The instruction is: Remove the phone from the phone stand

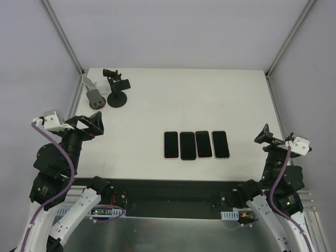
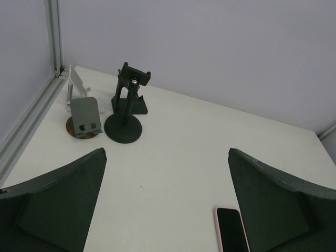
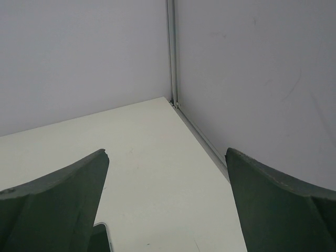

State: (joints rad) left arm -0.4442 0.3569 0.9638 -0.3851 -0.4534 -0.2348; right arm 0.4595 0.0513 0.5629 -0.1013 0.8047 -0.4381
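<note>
Several dark-screened phones lie flat in a row mid-table, from the pink-edged one point(image 1: 171, 144) to the white-edged one point(image 1: 220, 144). The phone stands are at the back left: a black clamp stand on a round base point(image 1: 116, 97), a grey stand point(image 1: 95, 98) and a silver one point(image 1: 89, 82). No phone shows on any stand. My left gripper point(image 1: 94, 126) is open and empty, near the left edge. Its wrist view shows the black stand point(image 2: 126, 105), the grey stand point(image 2: 84, 118) and the pink-edged phone point(image 2: 231, 228) past the gripper point(image 2: 166, 151). My right gripper point(image 1: 265, 135) is open and empty, right of the phones.
The white table point(image 1: 210, 100) is walled by grey panels with aluminium posts at the back corners point(image 1: 269, 73). The right wrist view shows the back right corner point(image 3: 172, 102), my right gripper point(image 3: 167, 152) and one phone's corner point(image 3: 100, 239). A second small black stand point(image 1: 124, 84) sits behind the round base.
</note>
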